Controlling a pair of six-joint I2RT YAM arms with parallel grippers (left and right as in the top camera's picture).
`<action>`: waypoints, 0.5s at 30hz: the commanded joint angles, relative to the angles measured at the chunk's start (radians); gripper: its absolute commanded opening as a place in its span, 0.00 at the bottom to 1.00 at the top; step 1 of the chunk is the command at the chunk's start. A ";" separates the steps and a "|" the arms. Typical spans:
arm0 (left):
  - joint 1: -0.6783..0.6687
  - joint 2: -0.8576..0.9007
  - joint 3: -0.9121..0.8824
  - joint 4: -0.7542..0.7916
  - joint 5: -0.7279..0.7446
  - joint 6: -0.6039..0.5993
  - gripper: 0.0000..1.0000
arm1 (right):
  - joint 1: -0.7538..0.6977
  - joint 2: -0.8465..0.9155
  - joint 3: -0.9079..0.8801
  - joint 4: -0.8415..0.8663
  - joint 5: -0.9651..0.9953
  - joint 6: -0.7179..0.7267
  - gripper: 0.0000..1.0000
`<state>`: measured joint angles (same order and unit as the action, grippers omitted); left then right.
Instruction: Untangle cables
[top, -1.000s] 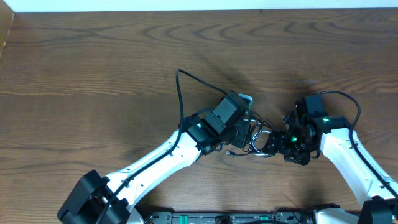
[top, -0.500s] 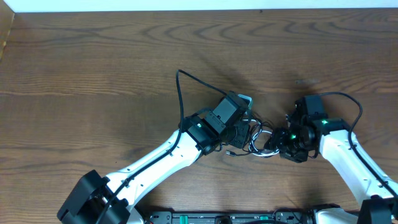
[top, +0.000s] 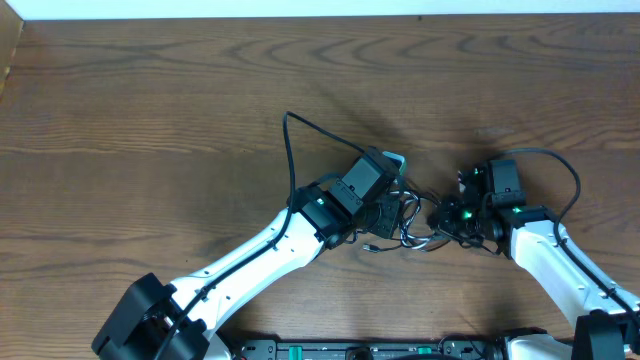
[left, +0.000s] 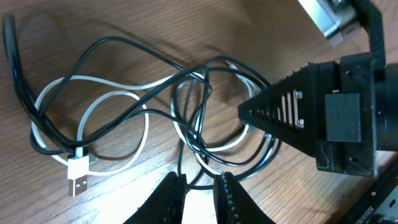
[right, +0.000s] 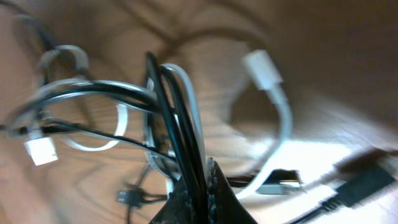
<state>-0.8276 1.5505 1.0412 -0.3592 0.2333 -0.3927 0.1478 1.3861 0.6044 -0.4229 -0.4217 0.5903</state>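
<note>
The black and white cables (top: 415, 225) lie in a tangled heap at the table's centre, between my two grippers. The left wrist view shows the white cable (left: 144, 127) looping through the black cable (left: 124, 46), with a white USB plug (left: 78, 174) at the left. My left gripper (left: 200, 194) hovers at the heap's near edge, its fingers slightly apart over a black loop and gripping nothing. My right gripper (right: 202, 186) is shut on a bundle of black strands (right: 168, 93) and white strands (right: 283, 118), held raised off the wood. A white plug (right: 264, 68) hangs free.
Brown wood table (top: 150, 100) stretches wide to the left and the back. The left arm's thick black wire (top: 290, 150) arcs above its wrist, and the right arm's wire (top: 560, 165) loops behind it. The two grippers (top: 392, 215) (top: 443, 217) sit very close together.
My right gripper has shifted left and back and turned, and has just closed on its cable bundle. The left arm has stayed put.
</note>
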 joint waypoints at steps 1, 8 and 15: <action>0.010 -0.002 0.010 -0.003 -0.010 -0.013 0.21 | -0.002 -0.015 -0.005 0.031 -0.107 -0.072 0.01; 0.029 -0.002 0.010 -0.003 -0.010 -0.063 0.21 | -0.002 -0.015 -0.005 0.129 -0.282 -0.137 0.01; 0.031 -0.002 0.006 -0.007 -0.006 -0.084 0.21 | -0.002 -0.015 -0.005 0.247 -0.423 -0.139 0.01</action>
<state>-0.8021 1.5505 1.0412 -0.3599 0.2333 -0.4541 0.1478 1.3861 0.6006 -0.1940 -0.7341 0.4801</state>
